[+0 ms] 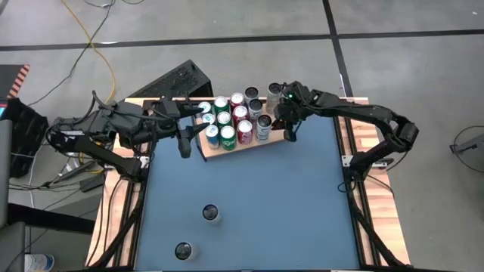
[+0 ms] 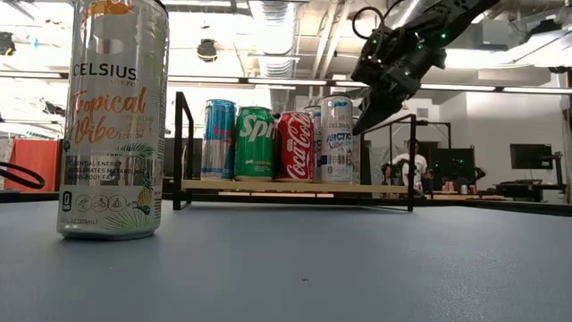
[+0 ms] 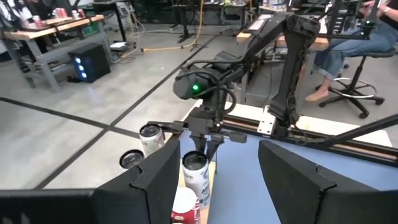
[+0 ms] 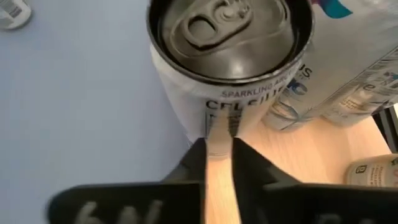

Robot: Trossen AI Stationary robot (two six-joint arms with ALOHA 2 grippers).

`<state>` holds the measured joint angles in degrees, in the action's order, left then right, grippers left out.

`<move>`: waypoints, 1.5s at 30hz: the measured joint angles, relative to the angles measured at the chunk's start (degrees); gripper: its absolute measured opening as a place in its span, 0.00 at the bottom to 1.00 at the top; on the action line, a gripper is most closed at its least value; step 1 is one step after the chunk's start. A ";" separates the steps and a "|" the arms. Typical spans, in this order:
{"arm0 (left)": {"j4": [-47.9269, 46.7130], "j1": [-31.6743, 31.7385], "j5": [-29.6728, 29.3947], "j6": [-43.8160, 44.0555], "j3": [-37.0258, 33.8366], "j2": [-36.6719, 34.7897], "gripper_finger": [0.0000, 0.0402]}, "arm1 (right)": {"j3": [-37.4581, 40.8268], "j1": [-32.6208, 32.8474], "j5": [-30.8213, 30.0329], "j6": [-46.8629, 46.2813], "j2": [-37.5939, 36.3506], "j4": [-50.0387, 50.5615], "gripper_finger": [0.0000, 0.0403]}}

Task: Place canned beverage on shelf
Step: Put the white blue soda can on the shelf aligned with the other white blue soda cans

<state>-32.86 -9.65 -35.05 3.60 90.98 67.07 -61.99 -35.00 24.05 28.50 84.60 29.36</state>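
The right hand (image 1: 288, 133), fingers pressed together and empty, hovers at the shelf's (image 1: 214, 153) three-o'clock end beside a standing Celsius can (image 4: 230, 56), apparently nudging it into place.

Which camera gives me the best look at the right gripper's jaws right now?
The right wrist view: the right gripper has its jaws nearly together, just beside a white Celsius can on the shelf. The high view shows only its position, the low view a dark side profile, the left wrist view a distant front.
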 joint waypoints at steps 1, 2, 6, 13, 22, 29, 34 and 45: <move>0.00 0.00 -0.08 0.00 0.00 0.00 0.51 | 0.29 0.00 -0.01 0.01 0.00 -0.37 0.11; 0.04 0.00 -0.17 -0.11 0.00 0.00 0.51 | 0.49 0.00 0.01 -0.01 0.00 -0.54 0.08; 0.08 0.00 -0.16 -0.74 0.00 0.00 0.51 | 0.78 0.00 -0.03 -0.09 0.00 -2.49 0.01; 0.15 0.00 -0.16 -0.72 0.00 0.00 0.51 | 0.78 -1.76 -0.45 -2.44 0.00 -6.06 0.05; -0.56 0.00 -0.16 0.64 0.00 0.00 0.51 | 0.75 -1.32 3.77 -7.56 -0.76 -1.27 0.01; -1.29 0.00 -0.15 1.60 0.00 0.02 0.51 | 0.75 4.63 3.01 -6.76 -0.21 0.28 0.00; -1.23 0.00 -0.15 1.73 0.00 0.02 0.51 | 0.73 6.48 -0.50 -6.16 0.05 -3.46 0.00; -1.52 0.00 -0.18 1.79 0.00 0.02 0.51 | 0.75 4.48 -3.18 -6.73 0.09 -5.50 0.00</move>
<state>-34.37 -9.65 -35.23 5.39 90.98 67.09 -61.23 -30.52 20.86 21.77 84.68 23.86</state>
